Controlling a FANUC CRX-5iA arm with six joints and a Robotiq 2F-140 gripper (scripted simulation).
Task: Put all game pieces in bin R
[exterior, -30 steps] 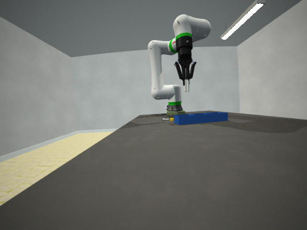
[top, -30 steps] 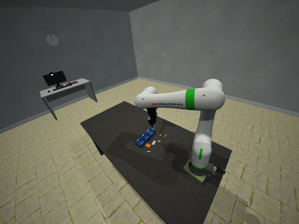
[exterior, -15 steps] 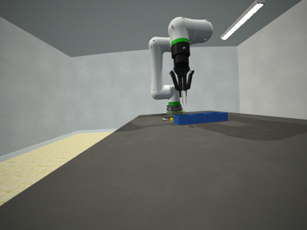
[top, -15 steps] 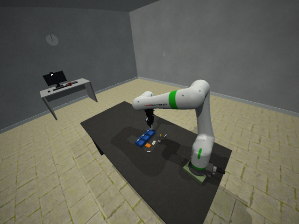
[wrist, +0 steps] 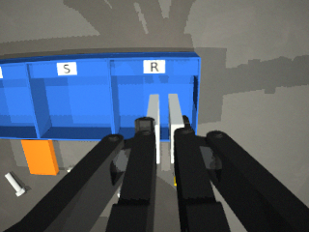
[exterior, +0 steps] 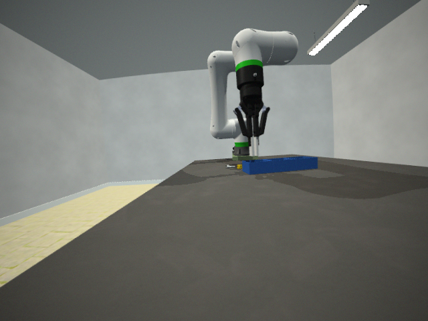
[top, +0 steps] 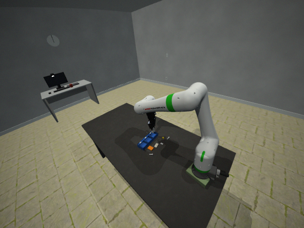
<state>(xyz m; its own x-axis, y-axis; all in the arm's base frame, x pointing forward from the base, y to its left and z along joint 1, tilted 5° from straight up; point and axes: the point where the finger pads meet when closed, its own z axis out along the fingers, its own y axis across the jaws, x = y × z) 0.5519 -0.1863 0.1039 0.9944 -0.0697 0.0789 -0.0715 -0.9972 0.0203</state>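
Gripper (wrist: 162, 112) is hovering just above the blue bin (wrist: 39, 100), its fingertips pointing down into the end compartment marked R (wrist: 154, 66), with the pads standing almost together and nothing showing between them; I am judging it to be closed on nothing. The bin is lying with its long axis across the wrist view, the R compartment at the right end and S to its left, and no piece is showing inside R. The game pieces are lying on the table (top: 171, 196) on the arm-base side of the bin, so behind and below the claw, not under it: a small yellow die (top: 162, 137) is sitting nearest the R end, and a white domino-like tile (top: 156, 145) and a smaller white piece (top: 161, 143) are lying a little farther along the bin's length. An orange card (top: 150, 147) and two bolts (top: 150, 154) are resting near them and should be left alone. The coming move is looking like a pull back over the bin's near wall toward the die, with the fingers opening first.
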